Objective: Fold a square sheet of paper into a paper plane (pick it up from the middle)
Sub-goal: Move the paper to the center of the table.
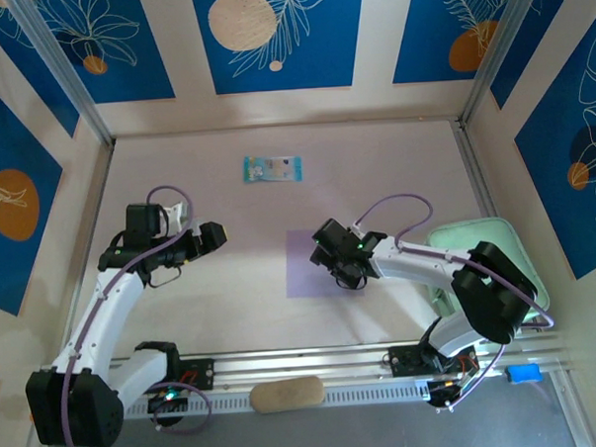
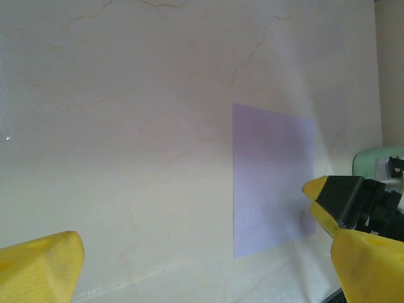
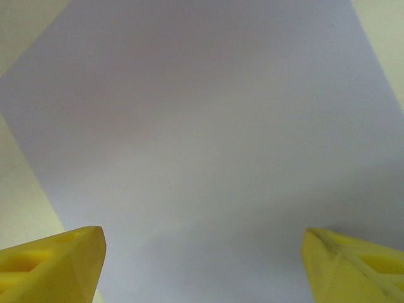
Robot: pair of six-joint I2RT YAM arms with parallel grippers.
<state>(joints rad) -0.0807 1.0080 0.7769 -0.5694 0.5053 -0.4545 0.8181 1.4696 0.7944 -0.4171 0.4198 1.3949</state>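
The square sheet of paper point(image 1: 305, 265) lies flat and unfolded on the table, pale lilac, near the middle. My right gripper point(image 1: 331, 254) hovers low over its right part, open, with the sheet point(image 3: 208, 139) spread between its yellow fingertips point(image 3: 57, 262). My left gripper point(image 1: 217, 236) stands open to the left of the sheet, apart from it. In the left wrist view the sheet point(image 2: 271, 180) lies ahead, with the right gripper's yellow tip at its far edge. No folded paper plane is in view.
A small blue-green printed packet point(image 1: 273, 169) lies at the back of the table. A mint-green tray point(image 1: 522, 263) sits at the right under the right arm. A tan oval pad point(image 1: 286, 393) rests on the front rail. Patterned walls close in three sides.
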